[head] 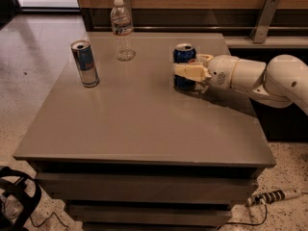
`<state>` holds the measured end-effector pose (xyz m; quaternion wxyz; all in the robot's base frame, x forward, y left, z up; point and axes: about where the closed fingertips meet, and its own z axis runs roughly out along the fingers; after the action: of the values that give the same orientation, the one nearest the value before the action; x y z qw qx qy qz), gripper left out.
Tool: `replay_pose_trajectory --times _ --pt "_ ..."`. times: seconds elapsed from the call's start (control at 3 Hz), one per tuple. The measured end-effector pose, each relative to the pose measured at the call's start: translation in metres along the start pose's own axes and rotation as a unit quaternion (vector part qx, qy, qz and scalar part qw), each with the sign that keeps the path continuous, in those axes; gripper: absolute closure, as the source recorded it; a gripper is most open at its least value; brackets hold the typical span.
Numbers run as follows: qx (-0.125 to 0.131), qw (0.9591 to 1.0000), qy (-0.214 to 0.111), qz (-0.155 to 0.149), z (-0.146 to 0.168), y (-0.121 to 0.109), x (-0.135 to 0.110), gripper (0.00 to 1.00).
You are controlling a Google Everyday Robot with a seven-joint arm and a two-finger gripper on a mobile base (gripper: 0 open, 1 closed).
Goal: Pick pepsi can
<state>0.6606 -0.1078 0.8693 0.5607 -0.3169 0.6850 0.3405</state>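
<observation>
1. Release stage: claw (186, 64) opening around the pepsi can (183, 54), one finger (188, 71) across its front, the other behind.
2. Pepsi can upright on the counter (144, 129), toward the right rear, base not lifted.
3. Next, by judgement: a straight retreat, claw kept open, can left standing.
4. Arm (250, 73) reaching in from the right, low and nearly level over the counter, wrist pointing left.
5. Slim can (85, 64) and water bottle (122, 30) well apart at left rear, likely out of the arm's path.
</observation>
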Motion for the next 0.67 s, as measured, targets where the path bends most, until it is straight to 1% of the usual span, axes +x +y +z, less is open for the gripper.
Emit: replay_pose_trajectory --times 0.33,0.67 --pt "0.000 1.0000 0.000 0.000 0.0000 0.0001 -0.0004 0.12" --pt "-0.002 1.0000 0.000 0.000 0.0022 0.0017 -0.0006 0.00"
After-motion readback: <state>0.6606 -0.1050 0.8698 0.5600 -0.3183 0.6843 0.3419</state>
